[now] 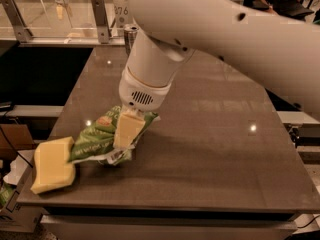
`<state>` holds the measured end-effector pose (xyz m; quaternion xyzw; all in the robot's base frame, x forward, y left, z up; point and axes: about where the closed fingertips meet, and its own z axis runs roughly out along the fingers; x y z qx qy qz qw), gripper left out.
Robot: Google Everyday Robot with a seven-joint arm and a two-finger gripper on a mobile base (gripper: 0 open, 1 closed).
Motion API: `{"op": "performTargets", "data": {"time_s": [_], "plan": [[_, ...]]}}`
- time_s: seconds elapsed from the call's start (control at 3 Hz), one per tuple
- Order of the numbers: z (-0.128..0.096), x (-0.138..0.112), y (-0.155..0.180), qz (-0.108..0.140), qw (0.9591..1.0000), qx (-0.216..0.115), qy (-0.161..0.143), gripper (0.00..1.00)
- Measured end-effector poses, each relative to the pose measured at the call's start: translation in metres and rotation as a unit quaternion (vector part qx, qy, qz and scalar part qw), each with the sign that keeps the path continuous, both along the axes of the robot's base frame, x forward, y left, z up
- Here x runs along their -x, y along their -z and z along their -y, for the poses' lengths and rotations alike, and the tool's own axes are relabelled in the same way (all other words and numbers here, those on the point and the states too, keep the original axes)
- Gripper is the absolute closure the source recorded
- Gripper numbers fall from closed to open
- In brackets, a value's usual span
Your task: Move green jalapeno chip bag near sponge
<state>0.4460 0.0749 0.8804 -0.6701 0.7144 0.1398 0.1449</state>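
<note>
The green jalapeno chip bag [94, 140] lies crinkled near the table's front left corner, its orange-red spot facing up. Its left end touches the sponge [51, 164], a thick pale-yellow foam slab with wavy sides at the table's left front edge. My gripper [127, 132] hangs from the big white arm and comes down onto the bag's right end. One pale-yellow finger [128, 128] shows in front of the bag, and the gripper is opening to let go of the bag. The bag's right part is hidden behind the finger.
The dark table [215, 149] stretches right and back. A metal can [131, 34] stands at the far edge, partly behind the arm. A glass and metal rail [55, 19] runs behind the table. The sponge overhangs the table's left edge.
</note>
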Motion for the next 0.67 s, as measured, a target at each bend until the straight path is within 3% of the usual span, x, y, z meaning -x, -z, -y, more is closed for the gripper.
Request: {"op": "performTargets", "data": {"time_s": [0.33, 0.67], "plan": [[-0.0003, 0.0011, -0.0018, 0.002, 1.0000, 0.000, 0.000, 0.00], [-0.0003, 0.0011, -0.0018, 0.002, 1.0000, 0.000, 0.000, 0.00]]}}
